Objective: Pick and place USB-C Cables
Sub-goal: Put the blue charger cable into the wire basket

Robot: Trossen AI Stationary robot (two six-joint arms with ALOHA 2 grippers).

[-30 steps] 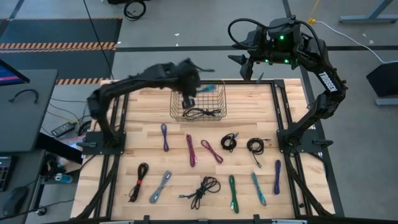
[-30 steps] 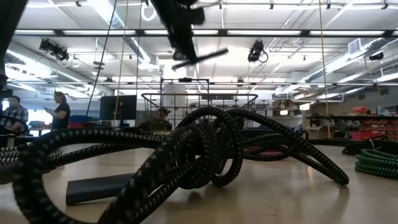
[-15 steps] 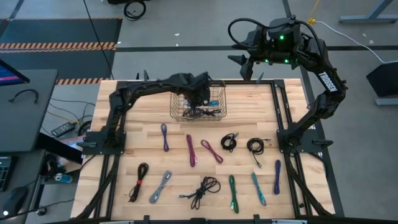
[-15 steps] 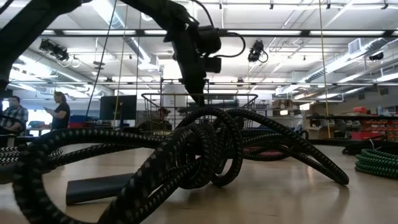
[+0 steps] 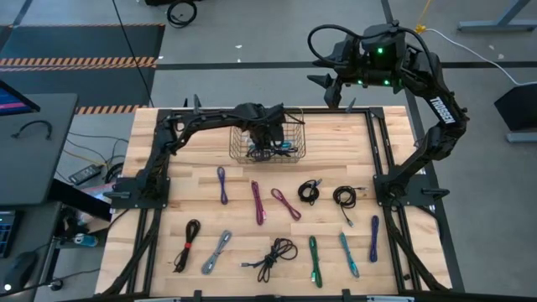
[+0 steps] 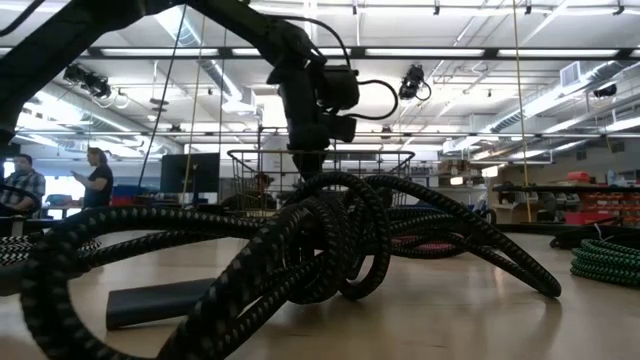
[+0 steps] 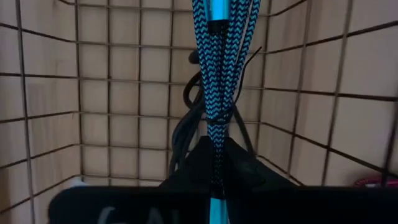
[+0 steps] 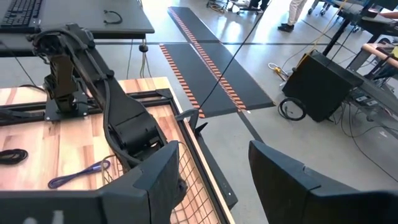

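One second on, we find the left arm changed: where it rose high and bent over the table's left side with its gripper above the wire basket (image 5: 268, 143), it now lies stretched low across the far edge, and the left gripper (image 5: 262, 137) has sunk inside the basket. From the low camera, the wrist that hung above the basket rim now stands at rim height, pointing straight down. The right arm has not moved.

We see the left gripper's fingers clamped on a blue braided cable (image 7: 217, 81), which is held folded above the basket's mesh floor; black cable (image 5: 275, 153) already lies on the basket floor beside it. The basket sits at twelve o'clock on the table (image 5: 394, 252).

The right gripper (image 8: 211, 165) is parked beyond the table's far edge at about one o'clock, fingers partly open and empty.

Other cables remain laid out in rows from the table's centre toward six o'clock, among them a purple one (image 5: 222, 184), a magenta one (image 5: 258, 202), a green one (image 5: 314, 260) and a black tangle (image 5: 276, 254).
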